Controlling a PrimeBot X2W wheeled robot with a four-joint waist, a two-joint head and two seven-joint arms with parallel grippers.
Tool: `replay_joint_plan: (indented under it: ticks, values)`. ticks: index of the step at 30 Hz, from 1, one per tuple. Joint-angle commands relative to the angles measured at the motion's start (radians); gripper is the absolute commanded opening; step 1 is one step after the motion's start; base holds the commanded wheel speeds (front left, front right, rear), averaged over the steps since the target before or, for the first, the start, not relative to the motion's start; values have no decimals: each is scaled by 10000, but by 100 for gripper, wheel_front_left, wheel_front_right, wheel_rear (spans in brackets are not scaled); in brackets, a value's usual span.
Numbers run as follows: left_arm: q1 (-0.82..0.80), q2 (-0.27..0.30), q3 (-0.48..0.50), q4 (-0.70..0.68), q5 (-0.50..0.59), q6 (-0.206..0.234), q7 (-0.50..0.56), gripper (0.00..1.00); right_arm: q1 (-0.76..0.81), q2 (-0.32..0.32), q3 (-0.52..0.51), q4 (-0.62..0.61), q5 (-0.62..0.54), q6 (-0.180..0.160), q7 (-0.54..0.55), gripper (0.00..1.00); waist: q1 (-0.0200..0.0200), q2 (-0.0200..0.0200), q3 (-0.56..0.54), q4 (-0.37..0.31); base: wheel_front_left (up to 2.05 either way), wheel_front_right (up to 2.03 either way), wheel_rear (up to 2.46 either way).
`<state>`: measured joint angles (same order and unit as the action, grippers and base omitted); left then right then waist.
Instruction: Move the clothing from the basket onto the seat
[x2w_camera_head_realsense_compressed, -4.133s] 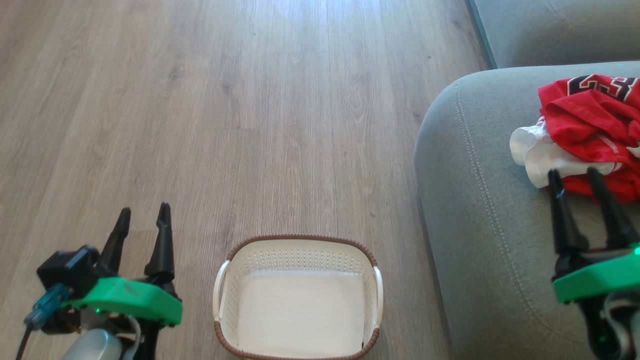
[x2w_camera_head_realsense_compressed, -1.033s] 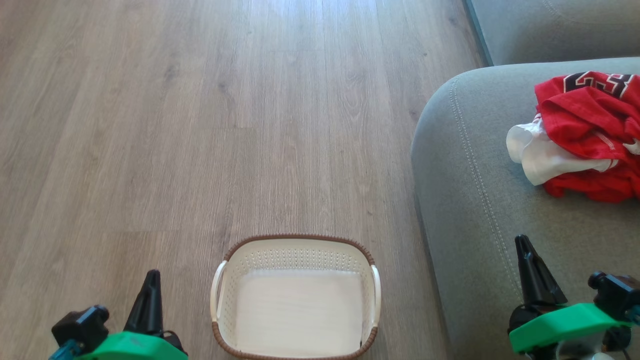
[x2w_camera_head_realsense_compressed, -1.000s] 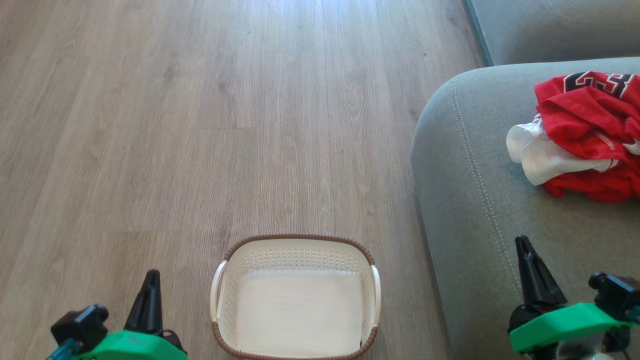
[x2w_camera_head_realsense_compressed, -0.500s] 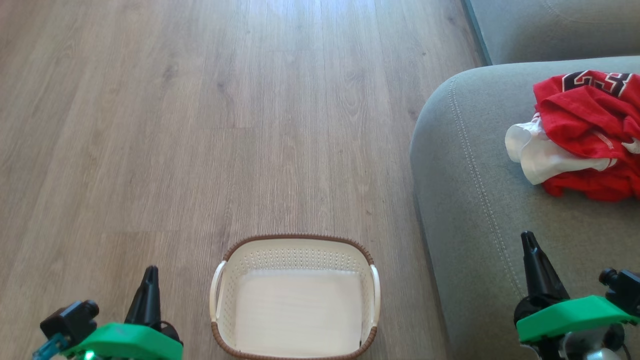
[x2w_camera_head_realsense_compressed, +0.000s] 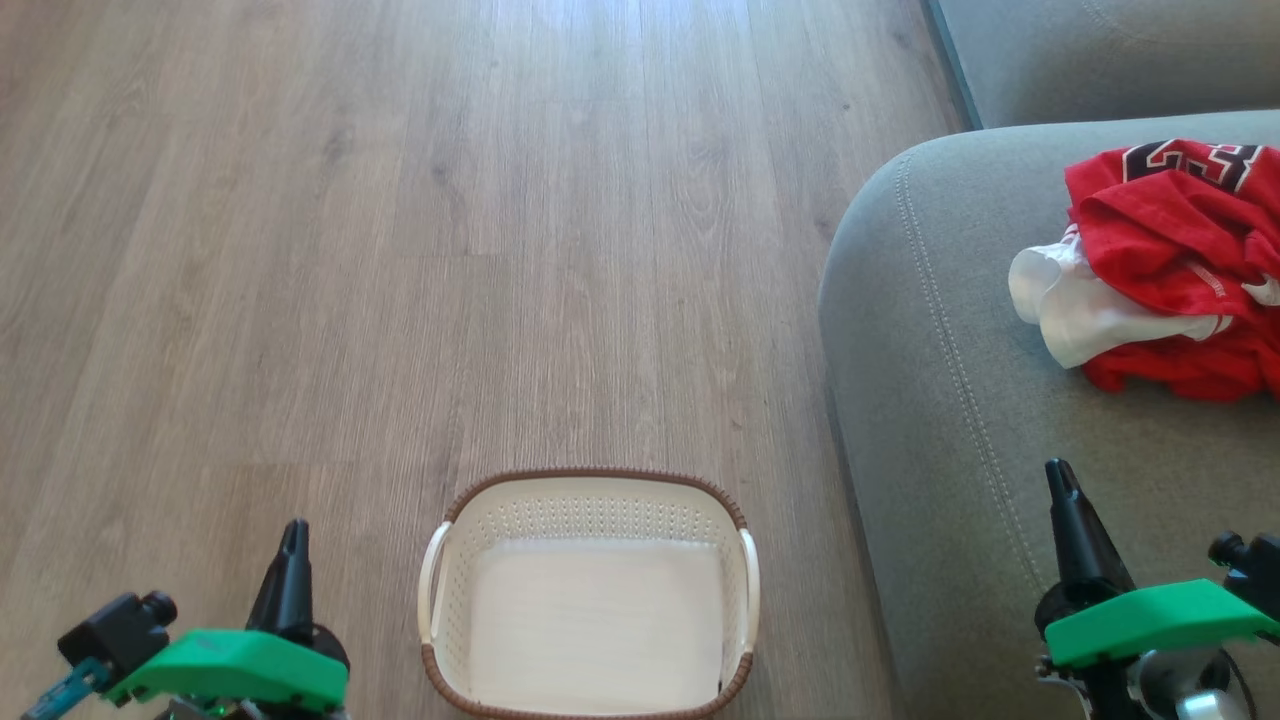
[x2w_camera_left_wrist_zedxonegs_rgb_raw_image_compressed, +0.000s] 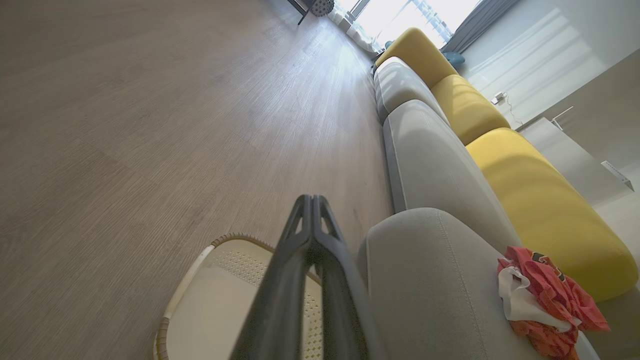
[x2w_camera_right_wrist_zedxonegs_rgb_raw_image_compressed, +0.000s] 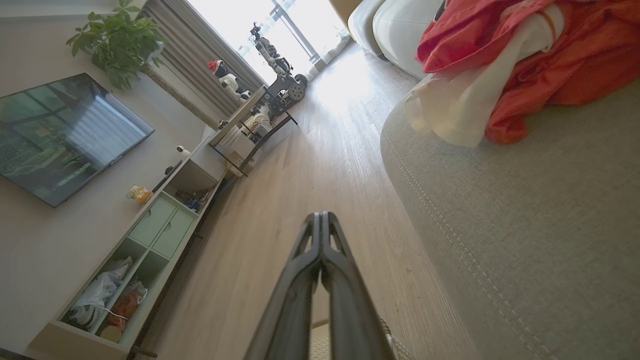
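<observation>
Two claws, the left gripper (x2w_camera_head_realsense_compressed: 294, 530) and the right gripper (x2w_camera_head_realsense_compressed: 1056, 472), are pinched together on nothing; the basket (x2w_camera_head_realsense_compressed: 590, 474) stands empty, the clothing (x2w_camera_head_realsense_compressed: 1170, 250) heaped on the seat (x2w_camera_head_realsense_compressed: 960, 420).

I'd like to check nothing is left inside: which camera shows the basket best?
The head view: it looks down into the basket, nearly whole, with rim, both handles and bare bottom plain. The left wrist view shows one end, partly behind the left hand. The right wrist view catches a sliver of rim at its bottom edge.
</observation>
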<state>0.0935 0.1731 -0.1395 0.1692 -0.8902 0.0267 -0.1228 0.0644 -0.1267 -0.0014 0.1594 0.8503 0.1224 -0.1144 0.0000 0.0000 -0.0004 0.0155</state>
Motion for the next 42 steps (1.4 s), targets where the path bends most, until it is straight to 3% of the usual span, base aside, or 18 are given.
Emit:
replay_joint_plan:
  ticks: [1, 42]
  values:
    - [-607, 10, 369, -247, -262, -88, 87, 0, -528, -17, -54, -269, 303, 33, 56, 0, 0, 0, 1, -3, 0, 0, 0]
    - [-1369, -600, 1461, 300, -4126, -901, 1257, 0, -1168, 307, -497, 337, 4404, 60, 1157, 0, 0, 0, 20, -86, 0, 0, 0]
